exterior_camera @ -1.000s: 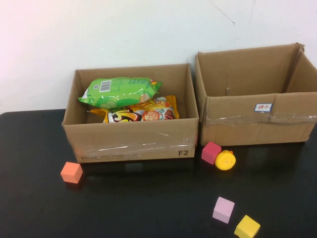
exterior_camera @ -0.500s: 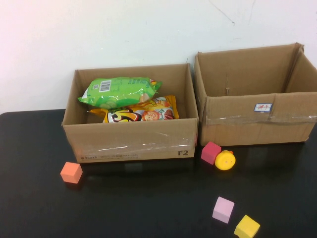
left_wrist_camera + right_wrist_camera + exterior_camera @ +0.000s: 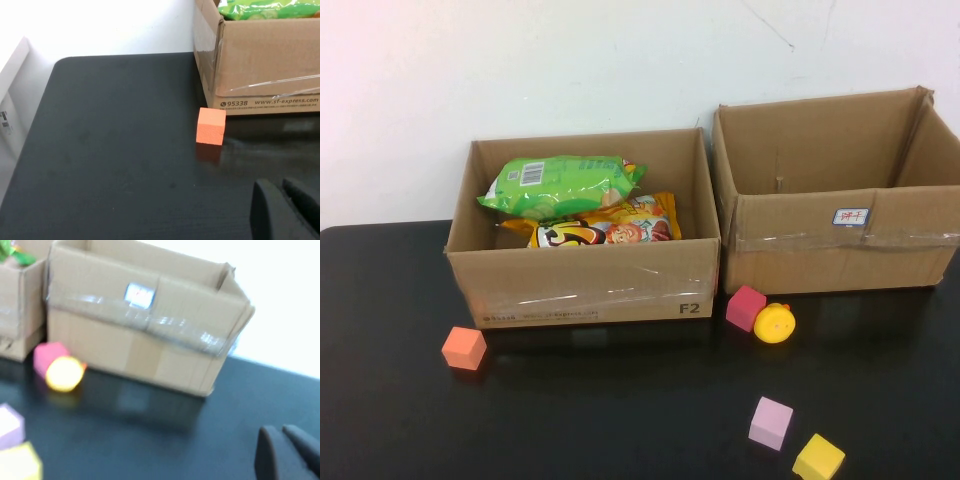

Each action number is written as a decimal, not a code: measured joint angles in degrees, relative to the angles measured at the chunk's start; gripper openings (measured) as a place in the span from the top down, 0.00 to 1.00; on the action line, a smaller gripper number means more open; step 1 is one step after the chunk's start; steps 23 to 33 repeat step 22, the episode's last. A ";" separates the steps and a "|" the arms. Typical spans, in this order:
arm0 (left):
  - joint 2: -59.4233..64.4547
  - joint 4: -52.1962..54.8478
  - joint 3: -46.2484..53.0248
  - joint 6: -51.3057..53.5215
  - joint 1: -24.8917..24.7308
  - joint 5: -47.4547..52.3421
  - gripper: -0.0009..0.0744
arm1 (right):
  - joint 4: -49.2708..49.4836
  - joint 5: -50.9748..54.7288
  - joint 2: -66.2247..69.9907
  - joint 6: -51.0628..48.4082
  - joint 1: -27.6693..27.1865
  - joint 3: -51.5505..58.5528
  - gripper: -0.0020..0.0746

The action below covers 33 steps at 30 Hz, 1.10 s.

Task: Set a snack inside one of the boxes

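1. The left gripper (image 3: pixel 286 210) is hanging low over the black table (image 3: pixel 620 410), fingers pressed together, holding nothing; only its tips are showing, cut off by the wrist view's edge
2. The right gripper (image 3: pixel 287 452) is sitting closed and empty too, likewise cropped
3. An orange cube (image 3: pixel 464 348) is lying near the left box (image 3: pixel 590 285)
4. Inside that box a green snack bag (image 3: pixel 565 185) is resting on an orange snack bag (image 3: pixel 605 230), partly hiding it
5. The right box (image 3: pixel 840 240) is standing farther back, its floor hidden
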 joint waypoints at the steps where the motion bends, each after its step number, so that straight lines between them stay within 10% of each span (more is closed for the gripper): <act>1: 0.00 0.00 0.00 0.00 0.00 0.00 0.98 | 0.12 1.72 0.00 0.15 0.00 0.00 0.98; 33: 0.00 0.04 0.00 0.00 0.00 0.00 0.98 | -8.18 10.33 0.00 19.69 0.00 -0.11 0.98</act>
